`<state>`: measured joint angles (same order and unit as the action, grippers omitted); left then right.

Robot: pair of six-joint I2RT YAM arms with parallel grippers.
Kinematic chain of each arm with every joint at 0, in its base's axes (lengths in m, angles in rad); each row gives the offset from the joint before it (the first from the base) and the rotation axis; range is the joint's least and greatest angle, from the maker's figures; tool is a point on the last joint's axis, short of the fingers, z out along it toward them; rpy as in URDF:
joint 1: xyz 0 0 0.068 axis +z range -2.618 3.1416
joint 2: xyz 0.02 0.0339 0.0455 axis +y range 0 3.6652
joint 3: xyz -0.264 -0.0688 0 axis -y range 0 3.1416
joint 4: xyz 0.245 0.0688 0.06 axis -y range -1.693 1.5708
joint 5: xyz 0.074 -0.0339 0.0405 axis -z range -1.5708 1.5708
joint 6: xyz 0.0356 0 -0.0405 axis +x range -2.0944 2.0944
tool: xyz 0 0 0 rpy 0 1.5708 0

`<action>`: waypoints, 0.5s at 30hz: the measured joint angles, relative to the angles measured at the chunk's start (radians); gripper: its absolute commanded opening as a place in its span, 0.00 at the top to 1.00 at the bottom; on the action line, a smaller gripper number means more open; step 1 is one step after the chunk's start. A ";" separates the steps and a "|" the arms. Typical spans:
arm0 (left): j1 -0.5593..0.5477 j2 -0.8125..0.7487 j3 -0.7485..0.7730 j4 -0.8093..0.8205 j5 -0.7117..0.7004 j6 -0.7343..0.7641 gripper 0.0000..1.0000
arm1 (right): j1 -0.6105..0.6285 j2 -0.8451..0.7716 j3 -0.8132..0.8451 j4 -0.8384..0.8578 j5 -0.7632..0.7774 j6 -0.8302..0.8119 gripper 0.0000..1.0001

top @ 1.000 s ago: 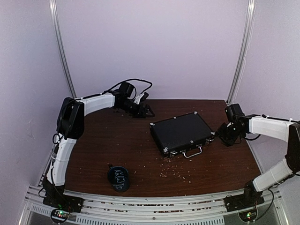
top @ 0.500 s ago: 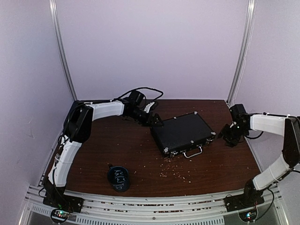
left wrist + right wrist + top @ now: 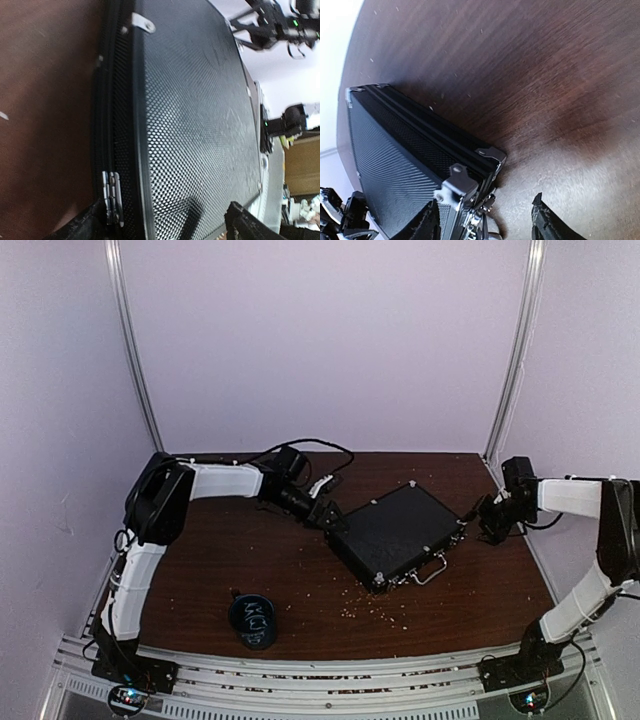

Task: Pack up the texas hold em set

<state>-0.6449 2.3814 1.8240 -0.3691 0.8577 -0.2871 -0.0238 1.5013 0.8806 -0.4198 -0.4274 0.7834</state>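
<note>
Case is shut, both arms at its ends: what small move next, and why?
Probably close the left gripper on the case at its hinge edge to steady it: its open jaws straddle that edge, while the right gripper stands open at the opposite corner, near the handle.

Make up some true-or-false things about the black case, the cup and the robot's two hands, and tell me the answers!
1. The black case is shut. True.
2. The cup stands on the case. False: it stands on the table, apart from the case.
3. The left hand is open, right at the case's edge. True.
4. The right hand grips the handle. False: it is open beside a corner of the case, and nothing holds the handle.
5. Crumbs lie on the table. True.
</note>
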 measured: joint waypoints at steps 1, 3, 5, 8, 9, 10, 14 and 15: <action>-0.010 -0.013 -0.021 -0.009 0.007 0.003 0.16 | 0.000 0.023 0.005 0.003 -0.011 -0.011 0.40; -0.035 -0.036 -0.049 -0.039 0.009 0.008 0.16 | 0.000 0.072 0.024 0.010 -0.046 -0.035 0.40; -0.052 -0.050 -0.057 -0.064 -0.001 0.008 0.16 | 0.000 0.099 0.047 0.019 -0.068 -0.058 0.40; -0.064 -0.067 -0.064 -0.078 -0.032 -0.002 0.15 | 0.000 0.141 0.080 0.036 -0.101 -0.100 0.43; -0.065 -0.072 -0.064 -0.078 -0.040 -0.005 0.15 | 0.000 0.160 0.094 0.040 -0.116 -0.113 0.43; -0.063 -0.080 -0.064 -0.077 -0.049 -0.008 0.15 | 0.000 0.177 0.107 0.037 -0.126 -0.126 0.45; -0.040 -0.121 -0.064 -0.076 -0.089 -0.019 0.15 | -0.010 0.246 0.176 0.024 -0.192 -0.189 0.48; -0.028 -0.136 -0.064 -0.076 -0.101 -0.023 0.15 | -0.008 0.268 0.197 0.027 -0.208 -0.209 0.49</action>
<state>-0.6727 2.2456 1.7596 -0.4446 0.7563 -0.3099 -0.0322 1.7695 1.0775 -0.3927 -0.6357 0.5747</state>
